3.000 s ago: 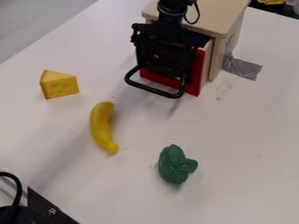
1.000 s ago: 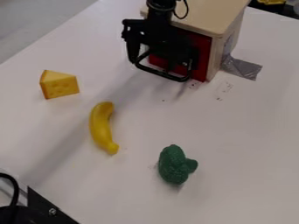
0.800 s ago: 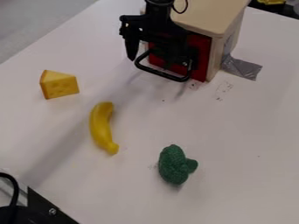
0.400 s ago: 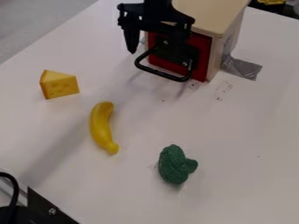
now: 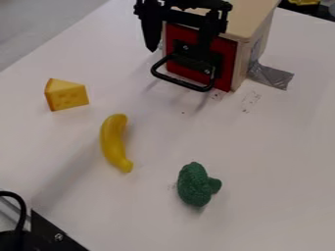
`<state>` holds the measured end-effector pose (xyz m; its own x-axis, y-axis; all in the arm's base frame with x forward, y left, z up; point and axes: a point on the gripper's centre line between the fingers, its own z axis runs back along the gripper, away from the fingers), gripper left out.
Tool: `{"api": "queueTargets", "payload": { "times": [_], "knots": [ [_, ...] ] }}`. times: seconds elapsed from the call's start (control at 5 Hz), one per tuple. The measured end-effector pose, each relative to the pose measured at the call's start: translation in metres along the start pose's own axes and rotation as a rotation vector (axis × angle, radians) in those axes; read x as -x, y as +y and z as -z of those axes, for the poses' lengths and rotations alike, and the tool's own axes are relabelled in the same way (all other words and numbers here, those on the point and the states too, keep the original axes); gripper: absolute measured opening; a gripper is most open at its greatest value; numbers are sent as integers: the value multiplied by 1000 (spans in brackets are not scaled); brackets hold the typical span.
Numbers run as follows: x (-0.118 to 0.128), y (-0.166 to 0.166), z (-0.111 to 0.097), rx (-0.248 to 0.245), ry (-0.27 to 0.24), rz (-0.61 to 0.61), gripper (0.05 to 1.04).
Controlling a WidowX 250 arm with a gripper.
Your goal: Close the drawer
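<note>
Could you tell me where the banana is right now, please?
In the camera view, the banana lies left of centre on the table, between the cheese and the broccoli.

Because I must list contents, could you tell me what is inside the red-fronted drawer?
Its red front sits closed against the wooden box, covering the inside; any contents cannot be seen.
</note>
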<state>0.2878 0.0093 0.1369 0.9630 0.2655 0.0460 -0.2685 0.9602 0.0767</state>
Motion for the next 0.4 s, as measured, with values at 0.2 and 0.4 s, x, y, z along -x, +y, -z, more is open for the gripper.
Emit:
{"api": "queueTargets", "payload": {
  "times": [0.2,0.4],
  "knots": [
    [13,-2,-5,11,4,10,998],
    [20,-2,-4,15,7,12,998]
  ]
}}
